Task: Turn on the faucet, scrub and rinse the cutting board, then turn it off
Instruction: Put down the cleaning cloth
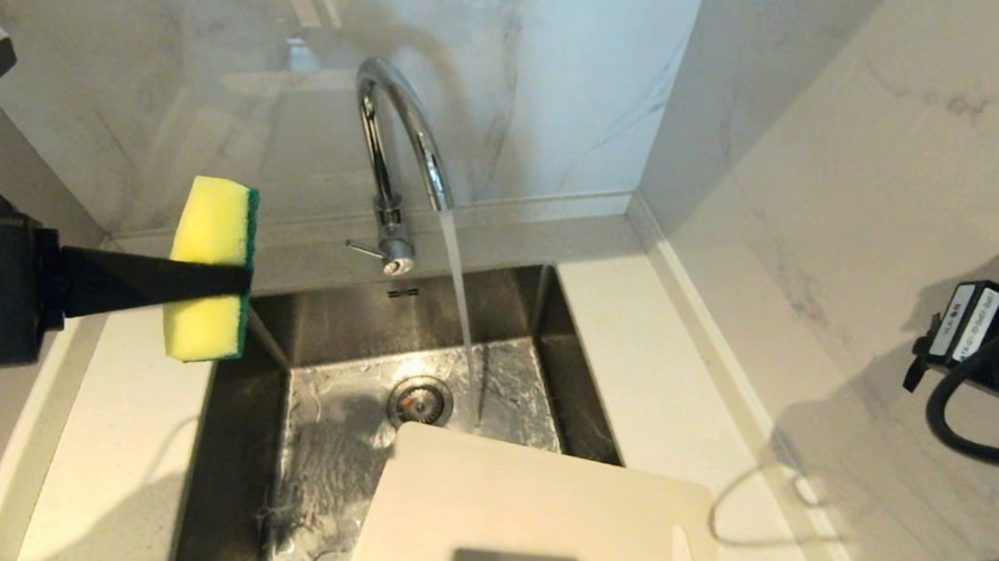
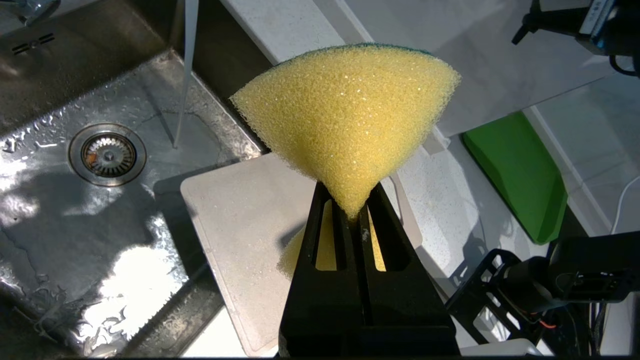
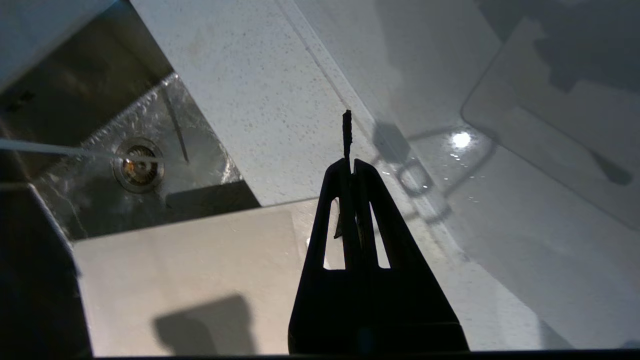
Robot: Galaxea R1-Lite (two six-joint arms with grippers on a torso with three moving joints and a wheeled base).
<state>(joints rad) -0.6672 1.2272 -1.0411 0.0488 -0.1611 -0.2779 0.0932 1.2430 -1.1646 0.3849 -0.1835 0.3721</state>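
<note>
The board (image 1: 533, 518) lies flat across the sink's (image 1: 259, 440) near right corner and onto the counter (image 1: 661, 394), its slot handle toward the right; its long axis cannot be told, since the near end is cut off. Water from the faucet (image 1: 403, 145) falls just beyond its far edge, not on it. The left claw (image 1: 233, 280), clamped on the sponge (image 1: 211, 269), hangs high over the sink's far left corner, so the board lies below, nearer and rightward. The right claw (image 3: 350, 170), pinched shut on nothing, hovers over the counter by the board's right end and is probably the nearer.
</note>
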